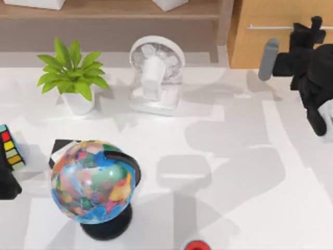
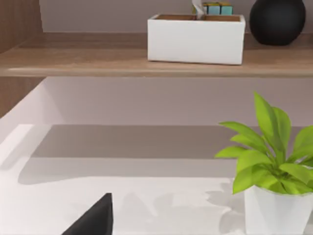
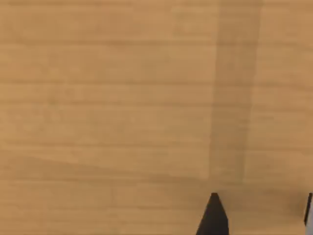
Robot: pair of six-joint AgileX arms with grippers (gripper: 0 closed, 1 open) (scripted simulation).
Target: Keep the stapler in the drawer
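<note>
Globe point(image 1: 93, 182) standing nearest top camera. Right gripper point(image 1: 312, 28) hovering at drawer point(image 1: 270, 47) handle; wrist view facing wood front point(image 3: 122, 107), 2 fingertips point(image 3: 215, 215) spread apart, holding nothing. Left arm point(image 1: 8, 185) sitting parked at left edge.

I'm seeing a globe point(image 1: 93, 181) sitting at the table's left, a potted plant point(image 1: 73, 78) and desk fan point(image 1: 156, 75) standing behind it.
</note>
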